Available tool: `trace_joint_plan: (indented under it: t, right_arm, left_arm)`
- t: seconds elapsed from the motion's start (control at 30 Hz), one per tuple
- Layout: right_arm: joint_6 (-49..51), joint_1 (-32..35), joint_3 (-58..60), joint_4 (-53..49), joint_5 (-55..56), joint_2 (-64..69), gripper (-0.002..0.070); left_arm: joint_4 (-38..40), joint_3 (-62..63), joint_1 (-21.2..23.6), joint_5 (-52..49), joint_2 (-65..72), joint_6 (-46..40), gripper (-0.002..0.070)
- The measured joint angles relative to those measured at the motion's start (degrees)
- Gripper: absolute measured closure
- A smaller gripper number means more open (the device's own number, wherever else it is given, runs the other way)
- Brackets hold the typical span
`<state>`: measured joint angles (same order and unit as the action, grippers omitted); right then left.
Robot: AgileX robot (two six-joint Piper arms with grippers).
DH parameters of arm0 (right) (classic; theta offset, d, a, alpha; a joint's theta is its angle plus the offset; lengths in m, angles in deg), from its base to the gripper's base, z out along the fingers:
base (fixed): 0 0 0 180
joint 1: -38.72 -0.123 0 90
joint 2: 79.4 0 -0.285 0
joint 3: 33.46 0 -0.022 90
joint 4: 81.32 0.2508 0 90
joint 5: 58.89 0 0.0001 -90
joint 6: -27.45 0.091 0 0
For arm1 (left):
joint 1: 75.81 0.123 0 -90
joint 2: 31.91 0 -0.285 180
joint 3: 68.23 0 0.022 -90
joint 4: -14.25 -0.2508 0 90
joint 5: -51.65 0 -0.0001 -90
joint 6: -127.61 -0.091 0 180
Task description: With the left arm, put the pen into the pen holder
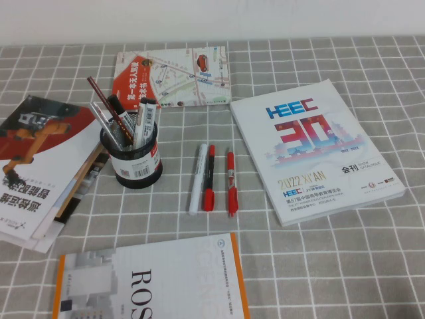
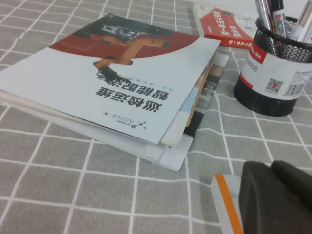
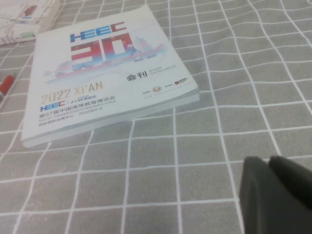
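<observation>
The pen (image 1: 197, 178) lies untouched beside the pen holder (image 1: 133, 159); left gripper (image 2: 275, 197) and right gripper (image 3: 278, 192) wait low (finger state unclear), so reaching comes next

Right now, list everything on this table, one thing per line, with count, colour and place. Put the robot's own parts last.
white pen: 1, all white, table centre, lying touching or nearly touching the black-and-red pen.
black-and-red pen: 1, black body with red cap, just right of the white pen.
red pen: 1, all red, right of the other two, apart.
pen holder: 1, black mesh, left of the pens, upright, already holding several pens.
HEEC catalogue: 1, white, right side.
map booklet: 1, red and pale, far side.
brochure stack: 1, white, red and orange, left edge.
orange-edged book: 1, white, near edge.
tablecloth: 1, grey checked.
left gripper: 1, black, near the orange-edged book.
right gripper: 1, black, over bare cloth near the catalogue.
</observation>
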<state>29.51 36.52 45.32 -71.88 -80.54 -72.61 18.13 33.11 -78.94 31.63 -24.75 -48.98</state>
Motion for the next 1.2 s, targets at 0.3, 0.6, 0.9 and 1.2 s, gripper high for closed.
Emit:
trace_joint_plan:
  t: [0.3, 0.6, 0.9, 1.2]
  right_arm:
    - [0.0, 0.0, 0.0, 0.0, 0.0, 0.0, 0.0692]
    - [0.0, 0.0, 0.0, 0.0, 0.0, 0.0, 0.0692]
    - [0.0, 0.0, 0.0, 0.0, 0.0, 0.0, 0.0692]
    - [0.0, 0.0, 0.0, 0.0, 0.0, 0.0, 0.0692]
  left_arm:
    - [8.1, 0.0, 0.0, 4.7, 0.0, 5.2, 0.0675]
    - [18.4, 0.0, 0.0, 9.2, 0.0, 9.4, 0.0675]
    - [18.7, 0.0, 0.0, 9.3, 0.0, 7.6, 0.0675]
    - [18.7, 0.1, 0.0, 8.9, 0.0, 7.5, 0.0675]
